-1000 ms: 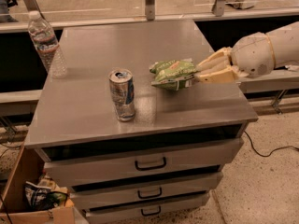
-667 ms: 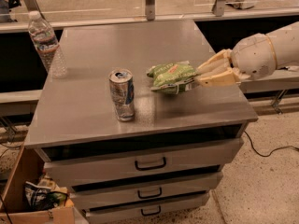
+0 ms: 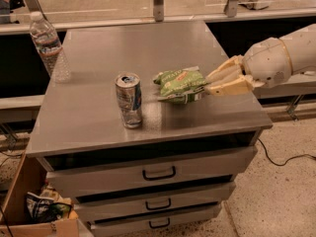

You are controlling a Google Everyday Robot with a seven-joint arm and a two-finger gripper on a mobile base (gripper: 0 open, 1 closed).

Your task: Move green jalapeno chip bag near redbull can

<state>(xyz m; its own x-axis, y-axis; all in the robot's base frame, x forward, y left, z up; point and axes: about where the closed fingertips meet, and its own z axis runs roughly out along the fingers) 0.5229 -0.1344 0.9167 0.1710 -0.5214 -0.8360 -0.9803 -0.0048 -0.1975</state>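
The green jalapeno chip bag (image 3: 178, 84) is a crinkly light-green bag with a reddish picture. It is just above the grey cabinet top (image 3: 94, 117), a short way right of the redbull can. The redbull can (image 3: 129, 100) stands upright near the front middle of the top, silver and blue with a shiny lid. My gripper (image 3: 210, 84) reaches in from the right on a cream-coloured arm and is opening at the bag's right end.
A clear plastic water bottle (image 3: 48, 46) stands at the far left of the top. The cabinet has three drawers (image 3: 159, 173) below its front edge. A cardboard box with rubbish (image 3: 39, 209) sits on the floor at the left. A railing runs behind the cabinet.
My gripper has carried the chip bag to the left, closer to the can. The can and the bottle have not moved.
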